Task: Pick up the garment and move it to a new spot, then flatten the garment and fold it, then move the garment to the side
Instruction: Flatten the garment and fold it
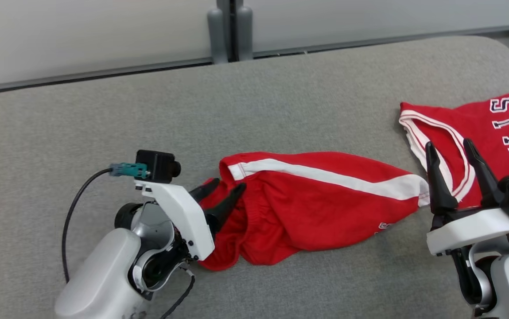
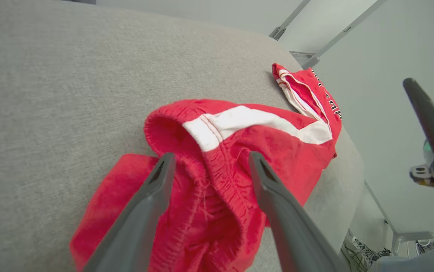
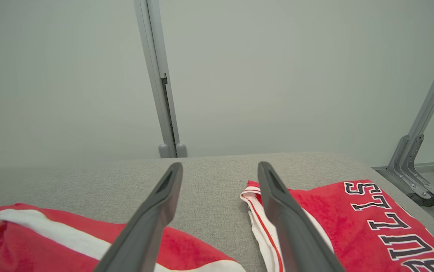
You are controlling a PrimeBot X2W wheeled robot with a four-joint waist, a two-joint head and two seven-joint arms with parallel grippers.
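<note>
presently, crumpled red shorts point(image 1: 307, 204) lie on the grey desk point(image 1: 236, 110) near a red jersey point(image 1: 493, 146); the left jaws, apart, straddle the elastic waistband point(image 2: 217, 177), seemingly to pinch it for lifting, while the right jaws hover apart by the other end.

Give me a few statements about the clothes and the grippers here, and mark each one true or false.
1. The left gripper is open at the waistband end of the red shorts. True.
2. The right gripper is shut on the red jersey. False: it is open and holds nothing.
3. The shorts have a white stripe. True.
4. The jersey lies to the robot's left of the shorts. False: it lies to their right.
</note>
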